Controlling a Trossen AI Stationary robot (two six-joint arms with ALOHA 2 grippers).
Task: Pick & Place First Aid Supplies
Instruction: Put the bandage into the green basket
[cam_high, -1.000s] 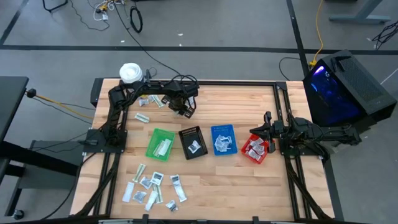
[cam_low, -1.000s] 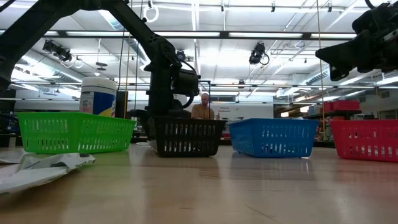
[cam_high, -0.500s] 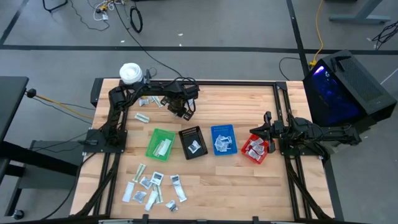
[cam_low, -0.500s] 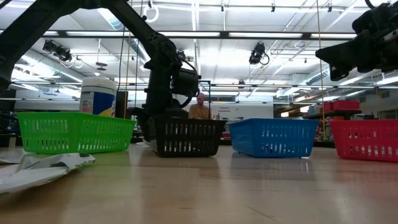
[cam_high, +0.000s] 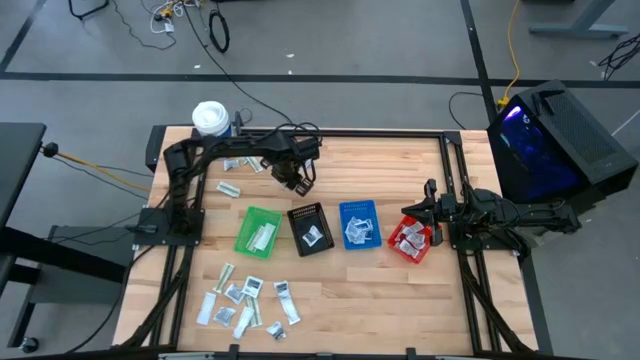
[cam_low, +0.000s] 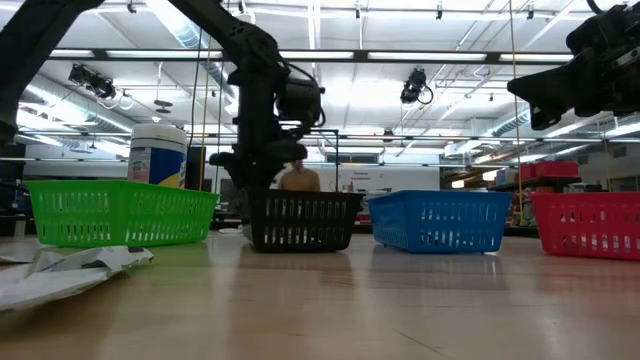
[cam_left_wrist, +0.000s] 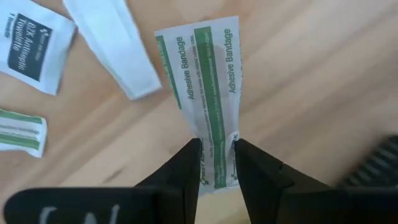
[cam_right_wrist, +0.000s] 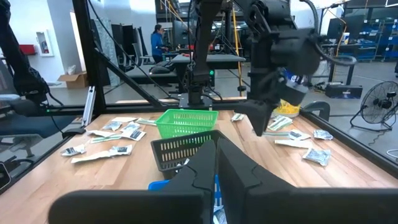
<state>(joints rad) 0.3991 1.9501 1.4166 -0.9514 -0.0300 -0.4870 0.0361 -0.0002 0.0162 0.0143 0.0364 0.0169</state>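
My left gripper (cam_high: 293, 180) hangs over the table's far left, behind the black bin (cam_high: 311, 228), shut on a white adhesive bandage packet (cam_left_wrist: 205, 93) with green print. More first aid supplies lie flat on the wood at the far left (cam_high: 238, 165) and near left (cam_high: 245, 300), and some lie in the bins. In the low view the black bin (cam_low: 300, 220) hides the left fingers. My right gripper (cam_right_wrist: 216, 163) waits shut at the table's right edge, pointing level. My left gripper pinches the bandage packet between its two fingers (cam_left_wrist: 186, 168), one on each long edge (cam_left_wrist: 216, 163), close to one short end. The fingers come from above, pointing down. The packet narrows between them and widens toward its free end (cam_left_wrist: 196, 37). Whether that end clears the table I cannot tell.
Green (cam_high: 258, 231), black, blue (cam_high: 359, 224) and red (cam_high: 413, 240) bins stand in a row across the table's middle. A white tub (cam_high: 209, 117) stands at the far left corner. A person (cam_low: 297, 178) shows in the room beyond the table.
My left gripper has risen from behind the black bin with the bandage packet between its fingers. The right arm has kept still.
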